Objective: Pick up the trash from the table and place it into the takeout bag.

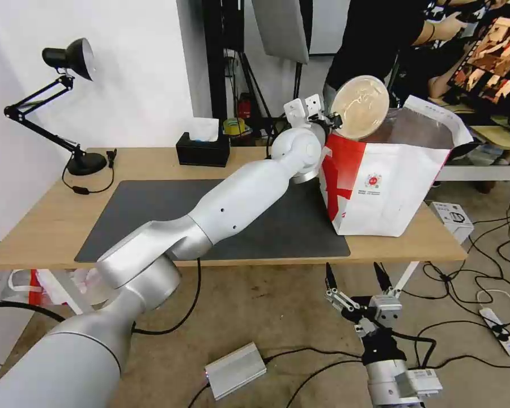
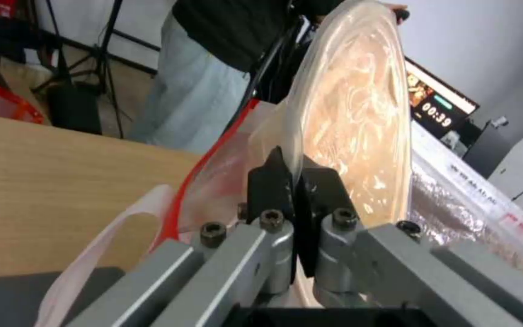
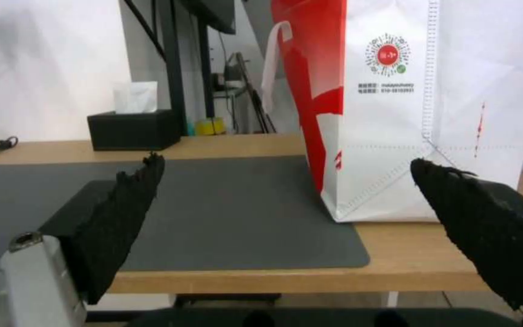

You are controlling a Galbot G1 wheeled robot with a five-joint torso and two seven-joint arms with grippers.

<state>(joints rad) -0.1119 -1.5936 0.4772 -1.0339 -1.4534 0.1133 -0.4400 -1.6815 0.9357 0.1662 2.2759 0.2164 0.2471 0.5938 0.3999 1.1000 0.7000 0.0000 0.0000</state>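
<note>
Head view: nearest the camera, the left arm (image 1: pixel 209 215) rises from the lower left and reaches across the dark mat (image 1: pixel 153 209) toward the far right. At its end the left gripper (image 1: pixel 330 120) is closed on the edge of a beige bowl (image 1: pixel 360 106), which is held tilted on edge above the open mouth of the takeout bag (image 1: pixel 379 187). That bag stands upright on the right end of the table (image 1: pixel 51 221), partly on the mat, with silvery lining visible inside. A black tissue box (image 1: pixel 203 148) sits at the far edge, and a black desk lamp (image 1: pixel 68 102) stands at the far left. Below the near edge of the table, at the right, the right gripper (image 1: pixel 357 277) waits with its fingers spread, holding nothing.

Left wrist view: two black fingers (image 2: pixel 270 181) are pressed together on the bowl's (image 2: pixel 358 113) rim. Just beside the bowl lies the bag's red edge (image 2: pixel 213 150), with crinkled silver lining behind it.

Right wrist view: two black pads (image 3: pixel 128 200) stand wide apart with empty space between them. Beyond them lie the table's near edge (image 3: pixel 273 281), the mat (image 3: pixel 231 204), the bag (image 3: pixel 395 113) with its round red logo at the right, and the tissue box (image 3: pixel 134 129) far to the left.
</note>
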